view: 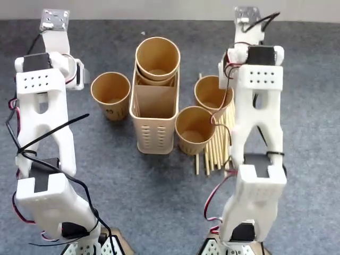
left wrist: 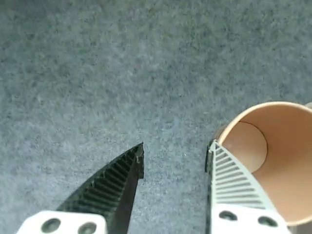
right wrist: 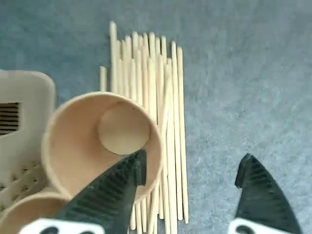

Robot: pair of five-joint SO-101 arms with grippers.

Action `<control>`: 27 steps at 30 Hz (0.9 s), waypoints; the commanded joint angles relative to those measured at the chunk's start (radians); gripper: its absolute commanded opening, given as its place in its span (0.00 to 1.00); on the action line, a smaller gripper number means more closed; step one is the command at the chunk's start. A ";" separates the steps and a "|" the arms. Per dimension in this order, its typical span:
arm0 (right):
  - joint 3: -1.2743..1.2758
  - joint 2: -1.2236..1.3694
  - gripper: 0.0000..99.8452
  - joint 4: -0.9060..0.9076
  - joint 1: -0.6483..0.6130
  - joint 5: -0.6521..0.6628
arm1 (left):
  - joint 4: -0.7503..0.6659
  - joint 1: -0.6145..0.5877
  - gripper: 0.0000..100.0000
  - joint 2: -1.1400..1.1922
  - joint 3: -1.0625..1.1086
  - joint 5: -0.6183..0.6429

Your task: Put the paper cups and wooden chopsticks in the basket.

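Note:
A beige slotted basket (view: 154, 119) stands mid-table with stacked paper cups (view: 158, 58) in its far compartment. One paper cup (view: 110, 94) stands to its left, and two more (view: 212, 91) (view: 194, 130) stand to its right on a bundle of wooden chopsticks (view: 215, 151). My left gripper (left wrist: 176, 146) is open over bare carpet, its white finger beside a cup (left wrist: 280, 161). My right gripper (right wrist: 195, 156) is open above the chopsticks (right wrist: 151, 73), its black finger crossing the rim of a cup (right wrist: 97, 146) next to the basket (right wrist: 24, 112).
Grey carpet covers the table. The left arm (view: 40, 90) stretches along the left side and the right arm (view: 257, 85) along the right, partly covering the chopsticks. Another cup rim (right wrist: 24, 214) shows by the right gripper's black finger.

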 commanded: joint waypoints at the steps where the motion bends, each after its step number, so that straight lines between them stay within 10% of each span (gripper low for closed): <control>1: -0.004 0.051 0.29 -0.047 0.030 0.000 | -0.017 0.016 0.23 -0.007 0.013 0.009; 16: -0.004 0.191 0.18 -0.088 0.005 -0.003 | -0.186 0.048 0.23 -0.010 0.209 0.009; 27: -0.005 0.188 0.05 -0.088 -0.045 0.002 | 0.097 -0.001 0.23 -0.012 -0.298 0.011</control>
